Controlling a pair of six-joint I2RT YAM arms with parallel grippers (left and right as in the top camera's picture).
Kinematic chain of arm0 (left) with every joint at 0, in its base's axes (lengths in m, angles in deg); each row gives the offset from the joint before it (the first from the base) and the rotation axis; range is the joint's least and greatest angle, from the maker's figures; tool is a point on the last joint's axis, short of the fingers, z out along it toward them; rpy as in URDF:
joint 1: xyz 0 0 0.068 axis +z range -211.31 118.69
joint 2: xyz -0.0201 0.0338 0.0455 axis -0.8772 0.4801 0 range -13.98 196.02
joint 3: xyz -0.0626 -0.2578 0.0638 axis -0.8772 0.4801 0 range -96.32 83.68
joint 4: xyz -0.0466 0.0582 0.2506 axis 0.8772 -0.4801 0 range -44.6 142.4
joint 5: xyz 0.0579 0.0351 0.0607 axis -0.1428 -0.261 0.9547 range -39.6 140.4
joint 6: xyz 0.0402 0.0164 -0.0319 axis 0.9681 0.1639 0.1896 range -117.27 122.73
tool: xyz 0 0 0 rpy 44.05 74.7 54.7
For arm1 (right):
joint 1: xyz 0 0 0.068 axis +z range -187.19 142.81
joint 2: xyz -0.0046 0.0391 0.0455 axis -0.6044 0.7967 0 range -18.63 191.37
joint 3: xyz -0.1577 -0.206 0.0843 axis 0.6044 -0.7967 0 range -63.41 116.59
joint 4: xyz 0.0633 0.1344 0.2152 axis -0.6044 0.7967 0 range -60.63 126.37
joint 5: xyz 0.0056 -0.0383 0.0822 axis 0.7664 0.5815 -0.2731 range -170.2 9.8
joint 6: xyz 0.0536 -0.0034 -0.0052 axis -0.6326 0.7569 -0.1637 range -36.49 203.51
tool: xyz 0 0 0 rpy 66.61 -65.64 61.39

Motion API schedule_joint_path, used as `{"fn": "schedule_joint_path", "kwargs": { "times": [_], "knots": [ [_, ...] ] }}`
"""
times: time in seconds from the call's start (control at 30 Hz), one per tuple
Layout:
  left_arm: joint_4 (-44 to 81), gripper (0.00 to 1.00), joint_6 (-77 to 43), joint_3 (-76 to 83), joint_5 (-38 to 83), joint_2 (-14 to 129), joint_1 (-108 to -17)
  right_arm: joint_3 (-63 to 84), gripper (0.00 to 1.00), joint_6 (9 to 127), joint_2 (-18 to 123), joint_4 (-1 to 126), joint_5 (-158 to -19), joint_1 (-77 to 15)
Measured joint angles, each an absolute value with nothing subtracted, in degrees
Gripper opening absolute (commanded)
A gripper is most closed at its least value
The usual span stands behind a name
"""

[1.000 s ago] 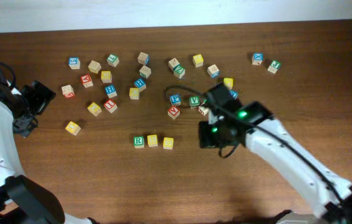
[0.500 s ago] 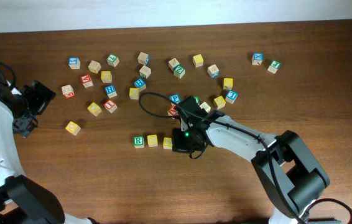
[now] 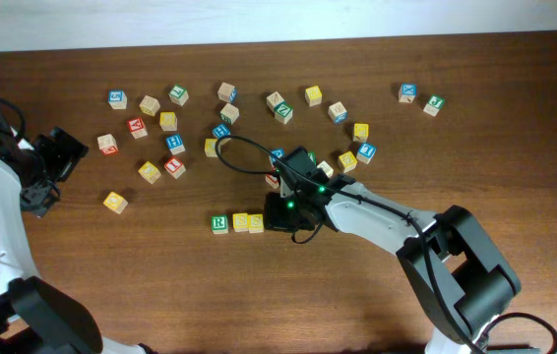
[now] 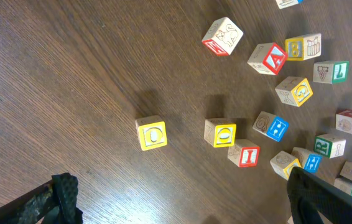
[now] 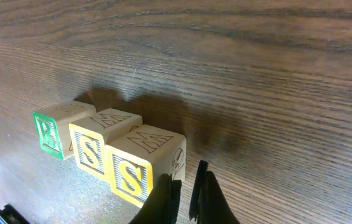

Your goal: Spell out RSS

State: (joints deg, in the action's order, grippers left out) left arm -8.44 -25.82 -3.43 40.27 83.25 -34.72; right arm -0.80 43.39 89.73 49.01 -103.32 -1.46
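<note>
Right end effector (image 5: 187,198) moved left; end S cube (image 5: 140,165) nudged left, now touching middle S cube (image 5: 98,146)

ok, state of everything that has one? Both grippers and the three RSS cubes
R cube: resting flat, first in the row.
first S cube: resting flat, middle of the row.
second S cube: resting flat, end of the row, touching the first S cube, not gripped.
right gripper: shut, empty, fingertips right beside the second S cube.
left gripper: open wide, empty, far from the row.
</note>
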Motion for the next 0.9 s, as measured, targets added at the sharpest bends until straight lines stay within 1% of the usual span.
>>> {"fn": "schedule_joint_path", "kwargs": {
  "times": [0.13,0.23,0.33,0.4,0.5,0.53,0.67,0.9],
  "knots": [
    [-8.44,0.99,-25.82,-3.43,40.27,83.25,-34.72,-0.8,0.04,43.47,89.75,48.88,-103.23,-1.46],
    [-8.48,0.99,-25.82,-3.43,40.27,83.25,-34.72,0.58,0.04,45.44,89.75,56.88,-101.68,-2.71],
    [-8.48,0.99,-25.82,-3.43,40.27,83.25,-34.72,8.71,0.04,50.29,89.09,66.47,-99.1,-3.41],
    [-8.42,0.99,-25.82,-3.43,40.27,83.25,-34.72,12.75,0.04,52.48,88.28,64.07,-98.4,-3.39],
    [-8.27,0.99,-25.82,-3.43,40.29,83.25,-34.72,13.73,0.04,53.73,87.8,52.2,-96.63,-1.16],
    [-8.35,0.99,-25.82,-3.43,40.27,83.25,-34.72,13.78,0.04,53.73,87.83,51.13,-95.16,0.55],
    [-8.42,0.99,-25.82,-3.43,40.29,83.25,-34.72,13.84,0.04,53.22,91.61,50.28,-89.55,5.71],
    [-8.42,0.99,-25.82,-3.43,40.29,83.25,-34.72,13.84,0.04,50.49,96.31,50.3,-88.23,5.99]
  ]
}}
